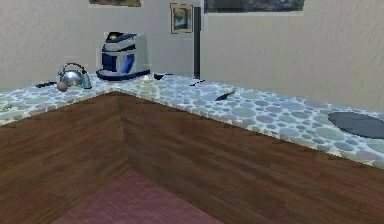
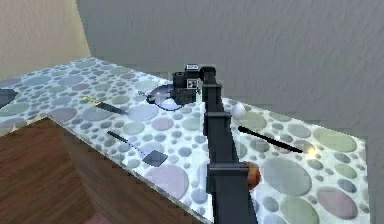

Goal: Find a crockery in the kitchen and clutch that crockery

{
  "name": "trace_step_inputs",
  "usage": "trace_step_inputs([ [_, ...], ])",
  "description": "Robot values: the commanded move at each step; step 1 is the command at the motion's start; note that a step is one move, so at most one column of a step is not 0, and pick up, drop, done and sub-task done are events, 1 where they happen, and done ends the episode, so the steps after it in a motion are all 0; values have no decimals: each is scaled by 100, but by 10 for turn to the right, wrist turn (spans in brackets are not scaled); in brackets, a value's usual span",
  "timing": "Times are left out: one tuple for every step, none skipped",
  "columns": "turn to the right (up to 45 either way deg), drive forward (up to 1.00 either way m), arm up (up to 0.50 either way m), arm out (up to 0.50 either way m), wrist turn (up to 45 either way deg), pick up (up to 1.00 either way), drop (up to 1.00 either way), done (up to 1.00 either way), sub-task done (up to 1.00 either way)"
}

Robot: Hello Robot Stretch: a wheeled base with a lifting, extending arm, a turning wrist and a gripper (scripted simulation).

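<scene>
Gripper [image 2: 175, 88] out over pebble-patterned stone countertop [image 2: 300, 150].
I cannot tell whether it holds anything; flat grey round dish [image 2: 158, 97] lies at its far end.

One kettle [image 1: 73, 76], one coffee machine [image 1: 124, 55], one spatula [image 2: 152, 157], one round dish [image 2: 158, 97], one countertop [image 1: 280, 110]

**Greyish dish [image 2: 158, 96] sitting on the counter [image 2: 330, 160]**

It's a low, round, grey-blue thing. Looks like a shallow plate or bowl, honestly can't say which. It lies flat on the pebble-patterned counter, toward the counter's far side near the wall and well back from its front edge. Its right part is hidden, so no clue about the full outline.
</scene>
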Motion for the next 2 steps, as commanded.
trace_step_inputs([
  [0, 0, 8, 0, 0, 0, 0, 0, 0],
  [0, 0, 0, 0, 0, 0, 0, 100, 0],
])
